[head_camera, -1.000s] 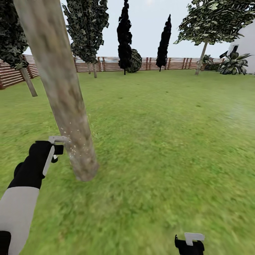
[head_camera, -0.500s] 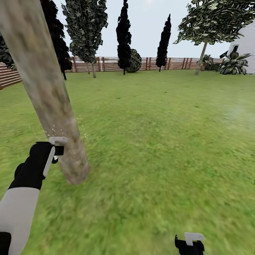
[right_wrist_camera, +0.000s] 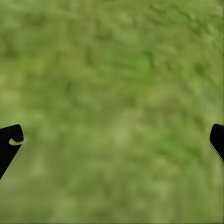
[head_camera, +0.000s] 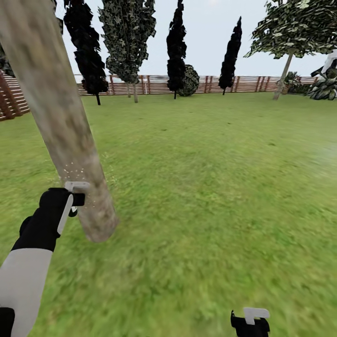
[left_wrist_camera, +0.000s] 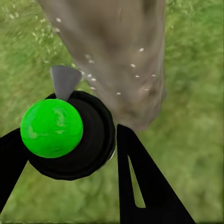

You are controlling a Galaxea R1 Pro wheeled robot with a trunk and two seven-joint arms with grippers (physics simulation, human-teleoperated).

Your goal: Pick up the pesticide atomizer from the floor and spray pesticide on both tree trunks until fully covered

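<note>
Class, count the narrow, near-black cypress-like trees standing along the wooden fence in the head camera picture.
3. One stands at the left near the big trunk, one in the middle, one right of it. Others may hide behind the trunk.

One thick mottled trunk point(head_camera: 61, 121), one atomizer point(left_wrist_camera: 67, 135), two tools, three dark cypresses.

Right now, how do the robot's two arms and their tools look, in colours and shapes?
The left arm has a pale grey, smooth forearm section, then a black rounded wrist. The left tool carries a flat white bracket and flat black, pointed fingers, one with a narrow slot. The right tool is black with a white bracket and dark fingertips.
</note>
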